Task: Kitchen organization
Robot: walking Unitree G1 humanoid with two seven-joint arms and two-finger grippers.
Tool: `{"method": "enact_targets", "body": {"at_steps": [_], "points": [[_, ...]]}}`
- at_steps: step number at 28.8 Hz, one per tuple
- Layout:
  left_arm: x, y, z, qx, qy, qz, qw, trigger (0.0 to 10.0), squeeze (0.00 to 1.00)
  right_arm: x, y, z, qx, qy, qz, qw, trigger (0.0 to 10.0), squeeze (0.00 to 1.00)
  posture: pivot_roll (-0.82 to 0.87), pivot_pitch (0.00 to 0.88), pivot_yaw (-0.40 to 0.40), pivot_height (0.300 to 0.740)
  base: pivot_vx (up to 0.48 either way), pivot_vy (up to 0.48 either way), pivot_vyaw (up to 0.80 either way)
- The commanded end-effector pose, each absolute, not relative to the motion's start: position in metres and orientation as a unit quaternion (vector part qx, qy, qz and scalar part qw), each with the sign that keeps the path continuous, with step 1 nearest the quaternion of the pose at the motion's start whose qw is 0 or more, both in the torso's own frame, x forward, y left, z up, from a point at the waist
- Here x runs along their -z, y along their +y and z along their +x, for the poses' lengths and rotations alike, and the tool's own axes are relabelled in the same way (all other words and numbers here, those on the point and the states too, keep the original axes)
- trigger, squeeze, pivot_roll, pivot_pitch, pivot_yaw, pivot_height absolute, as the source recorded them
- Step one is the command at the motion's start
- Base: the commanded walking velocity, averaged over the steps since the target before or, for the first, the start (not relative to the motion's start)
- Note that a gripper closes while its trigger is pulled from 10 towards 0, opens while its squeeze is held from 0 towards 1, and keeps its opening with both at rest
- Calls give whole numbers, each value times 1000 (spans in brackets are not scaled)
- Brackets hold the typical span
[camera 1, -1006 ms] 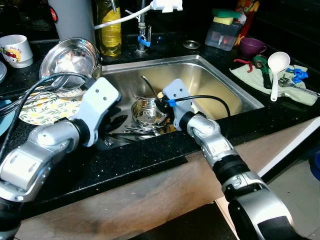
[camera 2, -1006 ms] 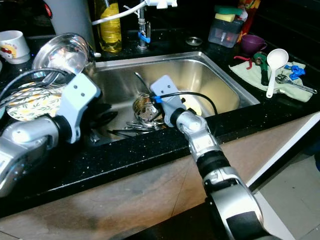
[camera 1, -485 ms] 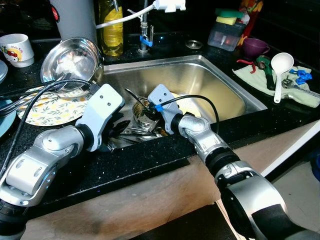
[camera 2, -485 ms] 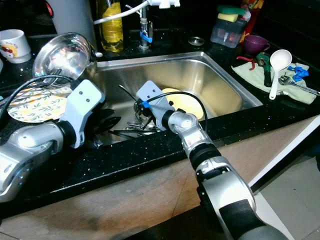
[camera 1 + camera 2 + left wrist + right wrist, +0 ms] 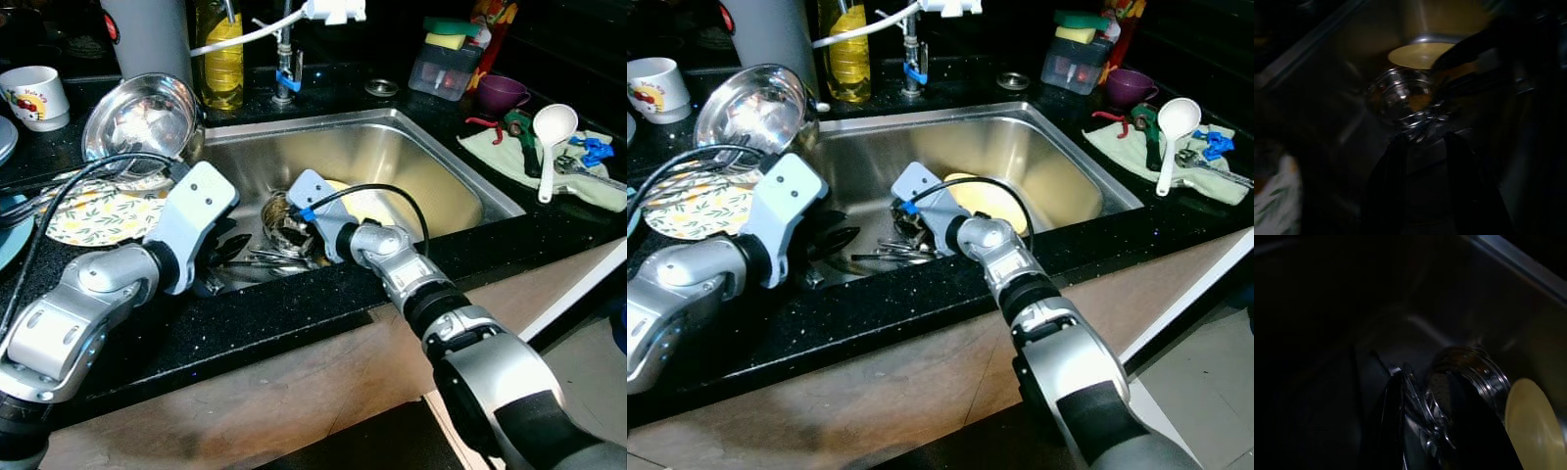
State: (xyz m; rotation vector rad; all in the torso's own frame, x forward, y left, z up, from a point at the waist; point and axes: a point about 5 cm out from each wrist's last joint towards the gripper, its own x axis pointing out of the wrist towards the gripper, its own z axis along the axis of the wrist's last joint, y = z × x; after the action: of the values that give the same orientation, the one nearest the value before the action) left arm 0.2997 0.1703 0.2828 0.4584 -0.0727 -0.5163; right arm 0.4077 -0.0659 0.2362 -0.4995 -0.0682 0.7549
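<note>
- The cutlery (image 5: pixel 890 253) lies in a loose heap on the sink (image 5: pixel 431 162) floor, long axes running roughly across the basin, between my two hands, handles pointing toward my left hand.
- A small steel bowl (image 5: pixel 286 221) sits upright just beyond the heap, right under my right hand, with a yellow plate (image 5: pixel 991 201) behind it.
- My right hand (image 5: pixel 1422 428) is down in the sink over the heap, fingers (image 5: pixel 1392 421) apart, with cutlery between them; I cannot tell whether they touch it.
- My left hand (image 5: pixel 1422 161) reaches in from the desk (image 5: pixel 294 304) edge, fingers (image 5: pixel 1388 181) apart, tips just short of the bowl.
- Beyond my left hand on the desk: a large steel bowl (image 5: pixel 137 117) tilted on a floral plate (image 5: pixel 93 215).
</note>
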Motion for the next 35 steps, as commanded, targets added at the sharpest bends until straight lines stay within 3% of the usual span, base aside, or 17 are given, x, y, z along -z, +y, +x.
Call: {"method": "enact_targets", "body": {"at_steps": [1,3,6,10,11,12,18,19,20,28,29,31,32,33,35], "points": [[-287,177,300,233,-33,232,944,10000,0,-237,-74,410,-346,-31,-220,912,10000,0,18,215,-78,740,0,0,0],[-301,191,298,196,-43,259,945,10000,0,-253,-77,412,-337,-55,-157,927,10000,0,19,212,-79,740,0,0,0],[-325,219,297,131,-65,268,952,10000,0,-263,-74,409,-360,-76,-95,925,10000,0,16,212,-79,740,0,0,0],[-335,236,296,82,-68,279,954,10000,0,-265,-72,407,-375,-83,-80,920,10000,0,16,211,-80,740,0,0,0],[-347,263,295,-2,-62,306,950,10000,0,-268,-72,402,-386,-96,-66,915,10000,0,18,209,-79,740,0,0,0],[-352,274,293,-36,-58,318,946,10000,0,-269,-72,400,-390,-102,-60,913,10000,0,18,208,-78,740,0,0,0],[-362,296,287,-112,-38,354,928,10000,0,-273,-76,394,-394,-112,-49,911,10000,0,14,206,-76,740,0,0,0],[-363,299,286,-125,-33,356,925,10000,863,-272,-77,393,-395,-112,-50,910,10000,0,13,204,-75,740,0,0,0],[-363,303,286,-136,-28,357,924,10000,1000,-271,-77,391,-396,-111,-49,910,10000,0,12,203,-73,740,0,0,0],[-353,341,277,-232,59,389,890,10000,1000,-269,-80,384,-398,-104,-54,910,10000,0,17,197,-71,740,0,0,0],[-349,343,276,-234,73,381,891,10000,694,-268,-80,383,-398,-103,-57,910,10000,0,17,196,-71,740,0,0,0],[-347,345,275,-235,82,376,893,10000,694,-268,-80,383,-399,-103,-60,909,10000,0,17,196,-71,740,0,0,0],[-344,348,273,-241,94,377,889,10000,161,-268,-80,382,-400,-102,-62,909,10000,0,18,193,-74,740,0,0,0],[-341,350,271,-246,106,376,887,10000,43,-268,-80,382,-401,-102,-66,908,10000,0,19,191,-74,740,0,0,0],[-338,353,270,-250,118,370,887,10000,0,-268,-80,381,-402,-102,-69,907,10000,0,19,191,-74,740,0,0,0]]}}
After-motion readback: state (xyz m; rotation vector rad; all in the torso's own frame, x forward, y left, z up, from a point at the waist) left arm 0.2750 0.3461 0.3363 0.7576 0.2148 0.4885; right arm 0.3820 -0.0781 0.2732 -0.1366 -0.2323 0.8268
